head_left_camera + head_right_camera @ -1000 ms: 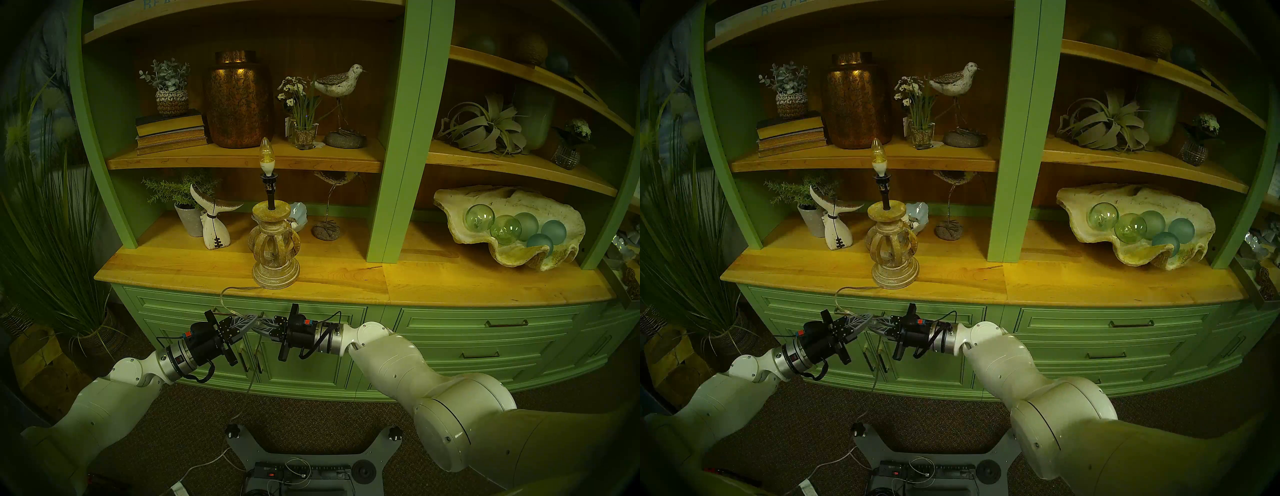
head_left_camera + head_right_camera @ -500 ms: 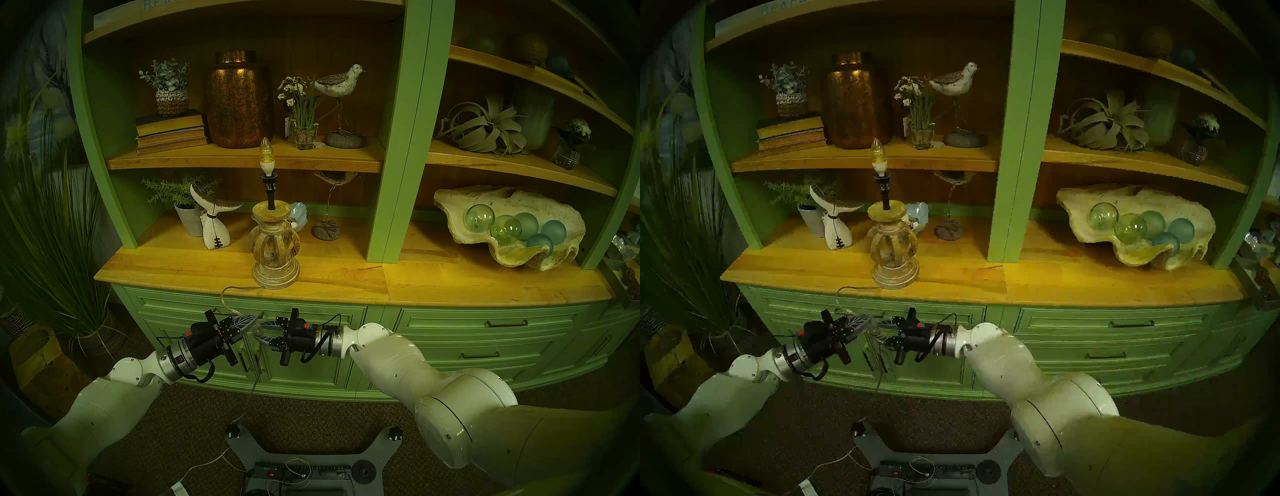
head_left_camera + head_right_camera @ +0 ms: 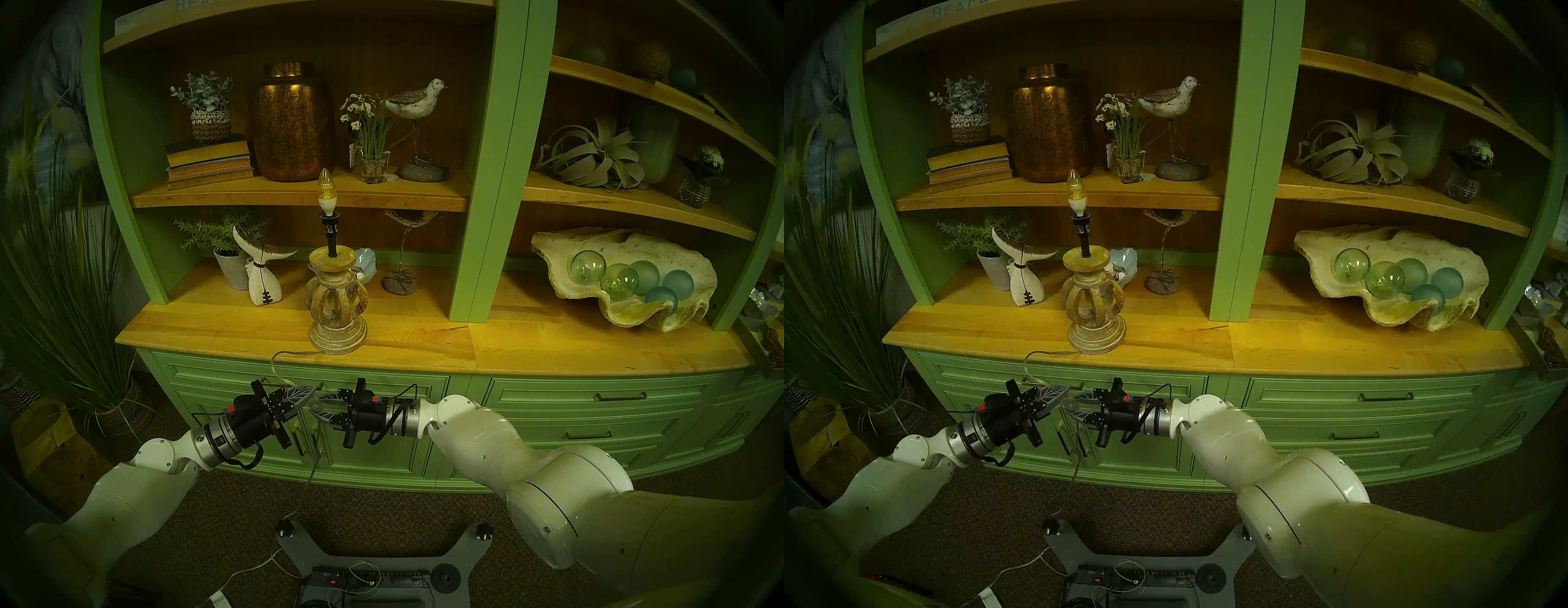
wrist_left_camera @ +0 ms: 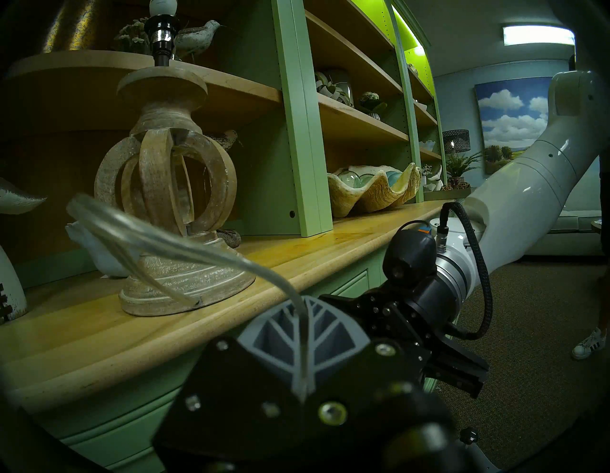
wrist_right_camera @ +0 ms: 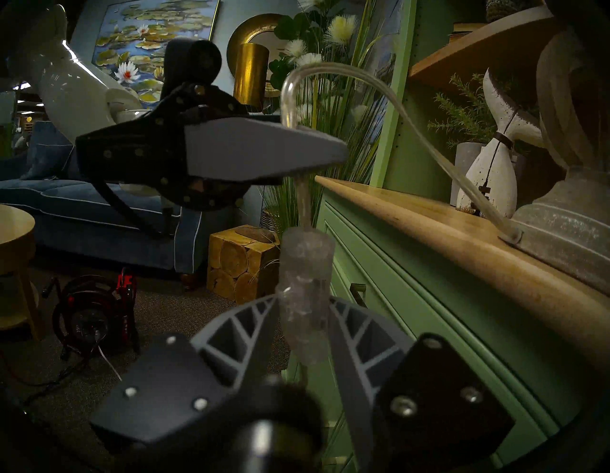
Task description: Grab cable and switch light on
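Observation:
The lamp [image 3: 337, 305] stands at the counter's front edge, and its candle bulb [image 3: 325, 189] shows no bright glow. The clear cable [image 3: 273, 365] loops left from the lamp base and down over the edge. My left gripper [image 3: 313, 389] is shut on the cable in front of the drawers; the grip also shows in the right wrist view [image 5: 330, 155]. The cable's clear switch block [image 5: 305, 290] hangs just below that grip. My right gripper [image 3: 319, 407] faces the left one, and its fingers [image 5: 237, 330] press both sides of the switch block.
The wooden counter [image 3: 424, 344] tops green drawers just behind both grippers. A whale-tail figure [image 3: 261, 271] and a potted plant stand left of the lamp. A big shell bowl [image 3: 623, 276] is at the right. A black power strip [image 3: 365, 579] and white cords lie on the floor.
A second ago my right gripper was shut, its tip against the left gripper. It has opened and dropped slightly, taking the switch block between its fingers. The left arm has not moved.

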{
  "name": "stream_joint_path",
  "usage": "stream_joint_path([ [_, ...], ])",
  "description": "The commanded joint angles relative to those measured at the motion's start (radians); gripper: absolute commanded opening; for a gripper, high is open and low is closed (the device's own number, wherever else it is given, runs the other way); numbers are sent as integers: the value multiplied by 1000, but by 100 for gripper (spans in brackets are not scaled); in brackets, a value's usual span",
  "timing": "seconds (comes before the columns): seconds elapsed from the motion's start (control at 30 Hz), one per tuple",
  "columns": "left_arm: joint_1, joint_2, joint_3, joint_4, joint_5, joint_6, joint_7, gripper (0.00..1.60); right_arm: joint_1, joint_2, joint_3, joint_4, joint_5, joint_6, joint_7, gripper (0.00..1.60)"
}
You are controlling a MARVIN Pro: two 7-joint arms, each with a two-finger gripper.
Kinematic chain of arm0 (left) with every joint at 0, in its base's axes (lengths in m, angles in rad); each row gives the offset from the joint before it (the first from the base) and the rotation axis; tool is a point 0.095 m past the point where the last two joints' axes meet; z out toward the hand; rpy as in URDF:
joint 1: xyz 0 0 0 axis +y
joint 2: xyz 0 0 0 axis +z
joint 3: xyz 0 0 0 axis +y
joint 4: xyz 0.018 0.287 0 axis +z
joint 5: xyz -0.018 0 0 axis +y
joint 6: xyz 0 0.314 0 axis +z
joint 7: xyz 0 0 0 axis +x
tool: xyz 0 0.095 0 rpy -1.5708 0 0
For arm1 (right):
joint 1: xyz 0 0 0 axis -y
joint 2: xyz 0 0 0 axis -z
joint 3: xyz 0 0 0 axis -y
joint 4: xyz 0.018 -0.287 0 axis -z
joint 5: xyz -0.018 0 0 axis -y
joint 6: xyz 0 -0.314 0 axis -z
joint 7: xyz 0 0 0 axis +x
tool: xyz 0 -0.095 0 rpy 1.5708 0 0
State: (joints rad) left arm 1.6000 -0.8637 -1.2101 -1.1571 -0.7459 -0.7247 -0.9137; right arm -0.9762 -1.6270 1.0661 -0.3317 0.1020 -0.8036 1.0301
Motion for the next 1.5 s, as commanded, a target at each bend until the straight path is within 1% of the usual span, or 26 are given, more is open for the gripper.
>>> stream_joint_path([
  [0.0, -21, -3, -13, -22, -12, -10, -1, 0, 43, -12, -3, -6, 29, -9, 103, 92],
  [0.13, -21, -3, -13, -22, -12, -10, -1, 0, 49, -14, -11, -7, 38, -12, 104, 137],
  [0.23, -21, -3, -13, -22, -11, -10, -1, 0, 52, -14, -21, -11, 42, -14, 101, 146],
  [0.3, -21, -3, -13, -22, -11, -10, -1, 0, 54, -16, -26, -9, 47, -14, 97, 129],
  [0.37, -21, -3, -13, -22, -11, -10, -1, 0, 56, -17, -28, -6, 49, -14, 96, 129],
  [0.4, -21, -3, -13, -22, -12, -10, -1, 0, 57, -18, -28, -3, 52, -14, 98, 110],
  [0.5, -21, -3, -13, -22, -12, -10, -1, 0, 61, -19, -35, -2, 59, -16, 100, 107],
  [0.53, -21, -3, -13, -22, -12, -10, -1, 0, 61, -18, -40, -3, 60, -17, 93, 99],
  [0.57, -21, -3, -13, -22, -12, -10, -1, 0, 62, -19, -40, -1, 63, -17, 99, 75],
  [0.63, -21, -3, -13, -22, -12, -10, -1, 0, 64, -18, -48, 0, 66, -18, 93, 72],
  [0.67, -21, -3, -14, -22, -12, -10, -1, 0, 68, -19, -51, 5, 70, -18, 96, 59],
  [0.77, -21, -3, -14, -22, -12, -10, -1, 0, 71, -19, -57, 9, 72, -20, 95, 65],
  [0.83, -21, -3, -14, -22, -12, -10, -1, 0, 73, -19, -64, 13, 78, -26, 92, 33],
  [0.87, -21, -3, -14, -22, -12, -10, -1, 0, 75, -19, -64, 15, 81, -27, 97, 0],
  [0.9, -21, -3, -14, -22, -12, -10, -1, 0, 75, -19, -64, 15, 81, -27, 97, 0],
  [0.97, -21, -3, -14, -22, -12, -10, -1, 0, 76, -17, -78, 10, 88, -19, 88, 60],
  [1.0, -21, -3, -14, -22, -12, -10, -1, 0, 76, -17, -78, 10, 88, -19, 88, 60],
  [1.03, -21, -3, -14, -22, -11, -10, -1, 0, 76, -17, -81, 8, 90, -21, 88, 115],
  [1.07, -21, -3, -14, -22, -11, -10, -1, 0, 76, -16, -81, 8, 94, -24, 92, 124],
  [1.13, -21, -3, -14, -23, -12, -10, -1, 0, 74, -16, -84, 7, 100, -32, 92, 95],
  [1.17, -21, -3, -14, -23, -12, -10, -1, 0, 73, -15, -91, 5, 103, -32, 84, 46],
  [1.2, -21, -3, -14, -23, -12, -10, -1, 0, 75, -14, -96, 6, 109, -21, 87, 69],
  [1.23, -21, -3, -14, -23, -12, -10, -1, 0, 75, -14, -96, 6, 109, -21, 87, 69],
  [1.27, -21, -3, -14, -23, -12, -10, -1, 0, 74, -12, -107, 2, 113, -17, 83, 129],
  [1.3, -21, -3, -14, -23, -12, -10, -1, 0, 73, -11, -108, 1, 117, -18, 87, 160],
  [1.47, -21, -3, -14, -23, -12, -10, -1, 0, 59, 0, -137, -8, 137, -18, 92, 160],
])
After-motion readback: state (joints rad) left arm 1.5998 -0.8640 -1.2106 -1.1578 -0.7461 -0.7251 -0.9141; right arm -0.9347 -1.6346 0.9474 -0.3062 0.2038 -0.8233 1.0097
